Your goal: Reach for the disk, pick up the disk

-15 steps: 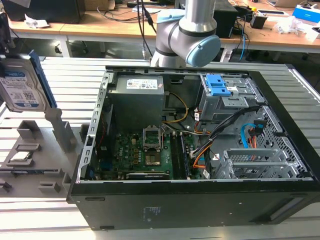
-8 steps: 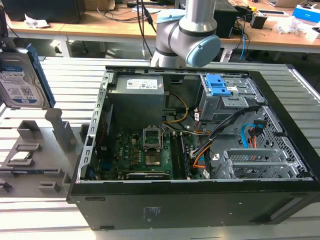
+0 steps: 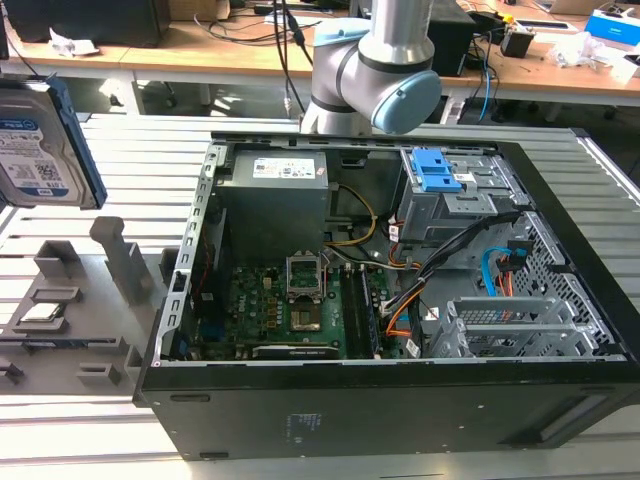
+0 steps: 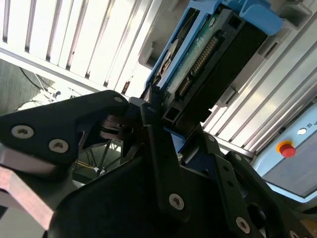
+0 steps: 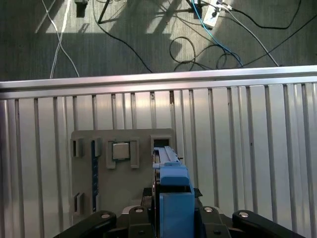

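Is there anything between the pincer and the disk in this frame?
Nothing lies between them: in the second wrist view the pincer is shut directly on the disk, gripping it by its flat faces.

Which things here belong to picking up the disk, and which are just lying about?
Job in hand:
- disk
- gripper, shut on it

Lying about:
- open computer case
- square chip
- grey fixture plate
- power strip
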You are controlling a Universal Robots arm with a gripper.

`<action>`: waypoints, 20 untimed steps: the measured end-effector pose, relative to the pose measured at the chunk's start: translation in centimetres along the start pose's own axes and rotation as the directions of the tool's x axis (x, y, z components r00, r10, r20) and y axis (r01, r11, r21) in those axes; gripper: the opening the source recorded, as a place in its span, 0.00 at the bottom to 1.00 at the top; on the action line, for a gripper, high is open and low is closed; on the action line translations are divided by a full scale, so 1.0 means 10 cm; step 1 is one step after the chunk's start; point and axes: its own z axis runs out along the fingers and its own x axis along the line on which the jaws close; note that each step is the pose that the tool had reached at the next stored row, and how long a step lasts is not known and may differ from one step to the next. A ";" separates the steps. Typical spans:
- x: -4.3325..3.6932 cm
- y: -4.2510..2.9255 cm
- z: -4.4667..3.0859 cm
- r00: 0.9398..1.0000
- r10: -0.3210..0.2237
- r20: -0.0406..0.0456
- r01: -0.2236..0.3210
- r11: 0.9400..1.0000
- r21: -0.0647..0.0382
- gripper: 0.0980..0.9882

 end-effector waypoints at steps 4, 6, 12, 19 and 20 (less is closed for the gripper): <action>0.000 0.001 -0.085 1.000 0.000 0.000 0.000 1.000 0.000 0.30; 0.000 0.002 -0.122 1.000 0.000 0.000 0.000 1.000 0.000 0.30; 0.001 0.003 -0.242 1.000 0.000 0.000 0.000 1.000 0.000 0.30; 0.001 0.002 -0.351 1.000 0.000 0.000 0.000 1.000 0.000 0.30; 0.001 0.001 -0.366 1.000 0.000 0.000 0.000 1.000 0.000 0.30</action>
